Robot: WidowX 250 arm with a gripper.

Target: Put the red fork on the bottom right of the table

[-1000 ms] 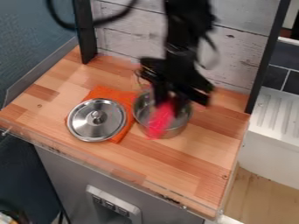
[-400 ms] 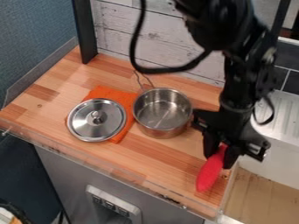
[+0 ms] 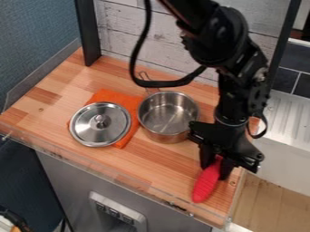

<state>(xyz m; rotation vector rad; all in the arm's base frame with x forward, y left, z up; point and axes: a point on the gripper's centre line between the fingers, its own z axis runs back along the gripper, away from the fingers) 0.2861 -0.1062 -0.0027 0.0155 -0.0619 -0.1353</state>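
The black gripper [image 3: 216, 164] hangs over the lower right part of the wooden table [image 3: 181, 167], shut on the red fork [image 3: 206, 183]. Only the fork's ridged red part shows below the fingers, slanting down and left toward the front edge; its other end is hidden by the gripper. Whether the fork touches the tabletop I cannot tell.
A steel pot [image 3: 167, 117] stands mid-table, just left of the gripper. Left of it, a metal lid [image 3: 100, 124] lies on an orange cloth [image 3: 124, 99]. A clear rim [image 3: 115, 175] runs along the front edge, and a white sink [image 3: 281, 149] is at the right.
From over the pot, the gripper has carried the fork to the lower right of the table. Most recently both moved slightly left and a little down.
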